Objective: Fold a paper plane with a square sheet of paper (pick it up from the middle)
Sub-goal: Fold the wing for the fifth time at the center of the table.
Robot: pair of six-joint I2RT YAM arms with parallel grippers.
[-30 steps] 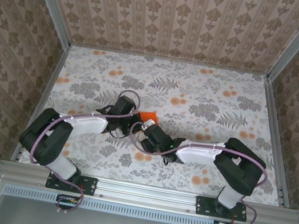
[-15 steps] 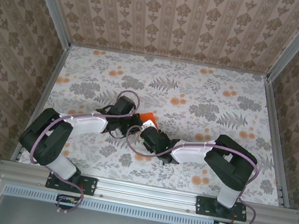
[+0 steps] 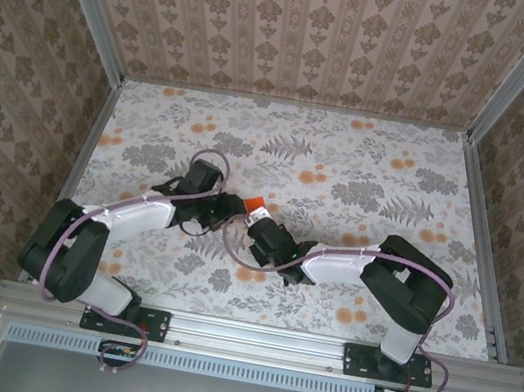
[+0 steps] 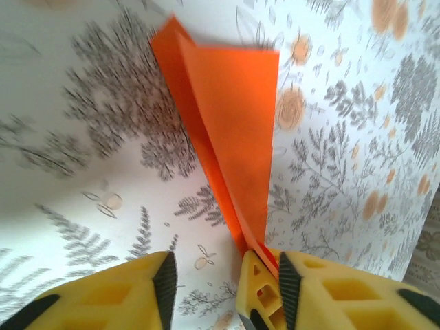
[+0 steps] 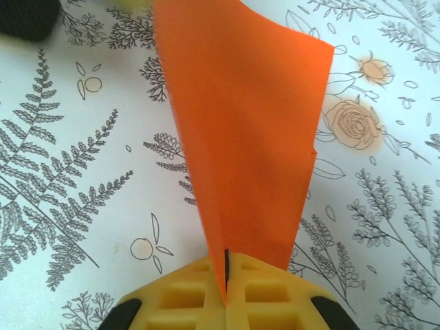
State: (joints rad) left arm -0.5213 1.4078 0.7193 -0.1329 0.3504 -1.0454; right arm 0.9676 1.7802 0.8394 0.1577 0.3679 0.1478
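Entry: sheet [image 5: 247, 137], bright orange, folded into a long tapering shape, narrow at the near end and broad at the far end, with a straight crease running along it. It is located over the floral worktop [image 3: 367, 174], near the middle, between the two arms. Whether the far end rests on the worktop cannot be told. Right claw [image 5: 225, 278]: fully closed, with the narrow end of the sheet pinched in the seam between the yellow fingers. The grip is judged to be placed at the crease so that the layers are kept together and the fold is not allowed to spring apart. Left claw [image 4: 206, 275]: part open, with nothing gripped and some worktop, the sheet's narrow end and the other claw's fingertips seen through the gap. The narrow end of the sheet is met by the top of the claw's right finger, though contact cannot be confirmed. This claw is judged to be stationed just beside the sheet so that a flap may be caught or pressed while the other claw serves as anchor. Stage, as judged: folding is well advanced, but the wings are not yet set and the finished dart is not yet reached.
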